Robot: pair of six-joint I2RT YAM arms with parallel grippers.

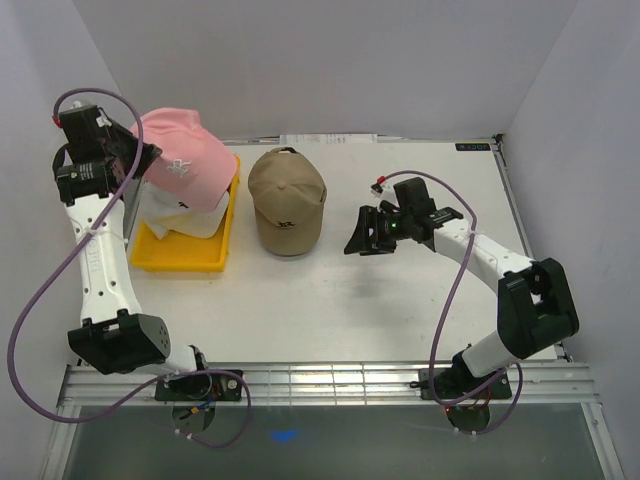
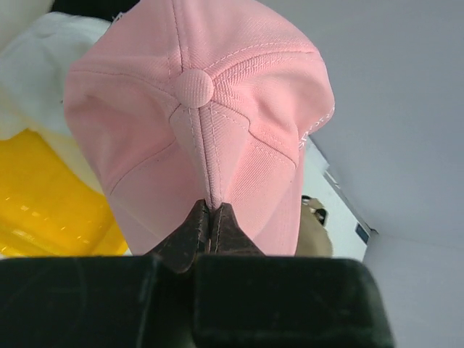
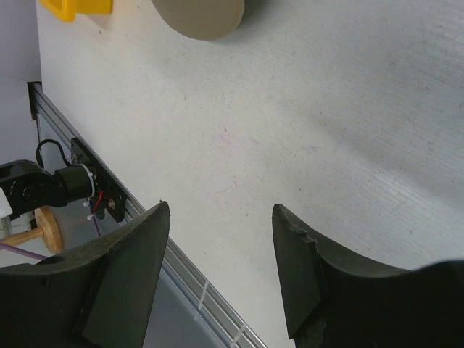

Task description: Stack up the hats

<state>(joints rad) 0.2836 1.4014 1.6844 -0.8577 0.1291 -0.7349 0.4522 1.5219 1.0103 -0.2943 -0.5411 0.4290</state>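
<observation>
White tabletop (image 1: 400,300): my left gripper (image 2: 209,214) pinches the pink hat (image 1: 182,158) upper left; tan hat (image 1: 287,200) sits centre, nearer my spread right gripper (image 3: 221,212).

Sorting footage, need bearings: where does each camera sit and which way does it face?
Top external: above and behind, looking down on the table; left arm and right arm show.
Left wrist: on its arm, facing along the shut left end effector gripping the pink hat.
Right wrist: on its arm, looking down past the open right end effector toward the tan hat.
Shared: top external shows all three hats.
</observation>
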